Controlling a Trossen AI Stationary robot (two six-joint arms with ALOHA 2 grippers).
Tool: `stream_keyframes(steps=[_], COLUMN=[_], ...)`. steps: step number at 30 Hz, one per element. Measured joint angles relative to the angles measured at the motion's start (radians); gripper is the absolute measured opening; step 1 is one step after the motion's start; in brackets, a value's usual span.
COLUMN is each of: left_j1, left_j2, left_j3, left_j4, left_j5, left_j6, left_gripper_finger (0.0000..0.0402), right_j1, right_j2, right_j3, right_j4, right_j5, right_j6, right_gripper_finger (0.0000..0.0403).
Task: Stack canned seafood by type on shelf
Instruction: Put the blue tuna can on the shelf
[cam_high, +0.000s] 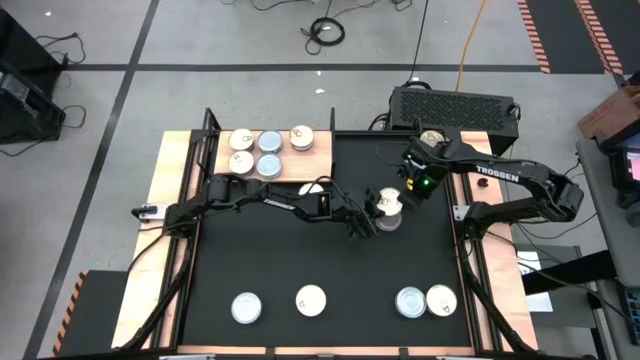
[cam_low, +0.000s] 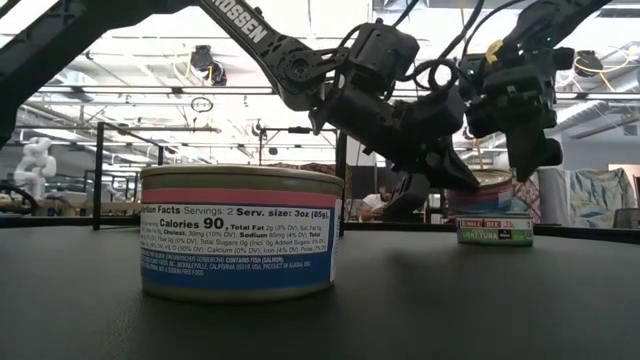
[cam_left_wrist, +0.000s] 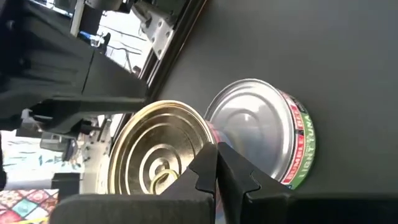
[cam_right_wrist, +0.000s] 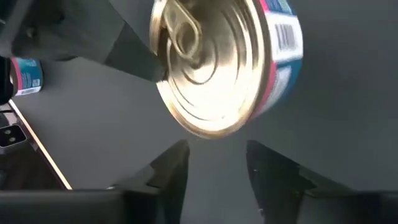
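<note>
The high and wrist views show the gold-lidded round tin (cam_right_wrist: 214, 65) pinched by the left gripper (cam_left_wrist: 217, 171), just beside the silver-topped tuna tin (cam_left_wrist: 261, 134) mid-mat; the right gripper (cam_right_wrist: 217, 168) stands half-open, empty.

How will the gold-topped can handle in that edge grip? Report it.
The gold-topped can looks rigid metal, so likely won't deform. The left gripper pinches only its rim, so it may swivel or slip. Dropped on edge, it could roll.

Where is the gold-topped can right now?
In the high view the gold-topped can is near the middle of the black mat, pinched by the left end effector above a silver can, with the right end effector open beside it.
</note>
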Motion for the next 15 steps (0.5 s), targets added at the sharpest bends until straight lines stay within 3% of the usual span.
stream_keyframes(steps=[7, 15], left_j1=[-0.006, -0.019], left_j2=[-0.011, -0.078], left_j3=[-0.001, -0.003], left_j4=[-0.018, -0.081], left_j5=[0.005, 0.002], left_j6=[0.009, 0.004], left_gripper_finger=[0.0003, 0.0001], right_j1=[-0.001, -0.002], right_j2=[-0.004, -0.085], right_j3=[0.000, 0.000], right_j4=[-0.032, -0.031], right_j5=[0.007, 0.014], right_j6=[-0.027, -0.051], right_gripper_finger=[0.0207, 0.0216])
